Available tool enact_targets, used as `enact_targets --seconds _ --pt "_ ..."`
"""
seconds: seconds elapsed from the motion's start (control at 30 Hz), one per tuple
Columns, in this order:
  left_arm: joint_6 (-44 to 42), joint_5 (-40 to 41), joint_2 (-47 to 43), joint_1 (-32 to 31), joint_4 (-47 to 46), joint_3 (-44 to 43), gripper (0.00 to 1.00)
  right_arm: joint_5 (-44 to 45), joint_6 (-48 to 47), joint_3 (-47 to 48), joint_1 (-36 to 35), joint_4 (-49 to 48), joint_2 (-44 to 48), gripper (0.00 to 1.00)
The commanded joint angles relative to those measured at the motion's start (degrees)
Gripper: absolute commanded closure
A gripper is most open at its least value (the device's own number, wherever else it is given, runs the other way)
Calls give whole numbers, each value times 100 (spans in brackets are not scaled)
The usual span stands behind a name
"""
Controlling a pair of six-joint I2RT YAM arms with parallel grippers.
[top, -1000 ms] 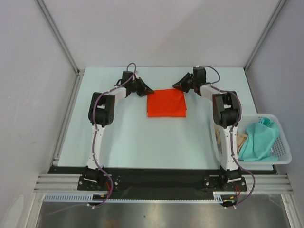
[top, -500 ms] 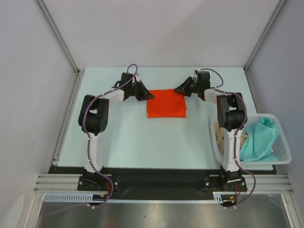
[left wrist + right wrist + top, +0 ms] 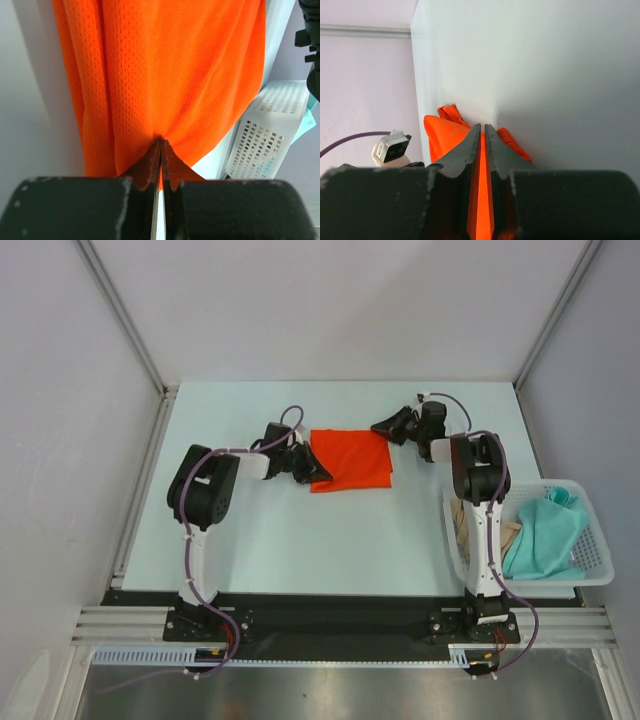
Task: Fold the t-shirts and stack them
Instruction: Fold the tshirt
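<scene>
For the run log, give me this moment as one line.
left gripper: shut and empty, resting on orange t-shirt, near-left corner | right gripper: shut on its far-right corner | teal t-shirt: in white basket

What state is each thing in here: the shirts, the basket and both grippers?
orange t-shirt: folded into a rectangle on the table, pinched at one corner.
left gripper: shut and empty, resting on the orange t-shirt near its near-left corner.
right gripper: shut on the orange t-shirt's far-right corner.
teal t-shirt: unfolded, crumpled in the basket.
beige t-shirt: bunched in the basket, mostly hidden by the right arm.
basket: upright, holding two shirts.
</scene>
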State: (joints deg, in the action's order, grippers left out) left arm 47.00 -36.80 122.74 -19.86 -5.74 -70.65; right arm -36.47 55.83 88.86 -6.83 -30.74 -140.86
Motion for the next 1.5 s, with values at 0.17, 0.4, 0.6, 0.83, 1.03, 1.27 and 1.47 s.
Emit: enact_targets --seconds 0.17,0.4,0.6,0.83,1.03,1.27,1.47 --pt "-368 314 -232 122 424 -123 94 448 -775 728 367 1356 93 87" --pt "-165 129 -207 131 521 -1063 91 369 -1662 791 253 2976 1173 80" --pt "-24 50 732 446 529 -1924 89 342 -2234 71 121 3917 2131 70" --pt "-419 -91 1613 702 1363 -2970 87 448 -3069 -45 138 4839 2563 38" --pt "-973 251 920 720 2067 -2859 72 377 -3429 517 182 5226 2230 25" --pt "-1404 673 -528 729 2972 -2902 61 149 -4299 1456 296 5684 1404 24" --pt "-1343 779 -2468 624 3175 -1515 61 -624 -4738 2607 340 5667 402 25"
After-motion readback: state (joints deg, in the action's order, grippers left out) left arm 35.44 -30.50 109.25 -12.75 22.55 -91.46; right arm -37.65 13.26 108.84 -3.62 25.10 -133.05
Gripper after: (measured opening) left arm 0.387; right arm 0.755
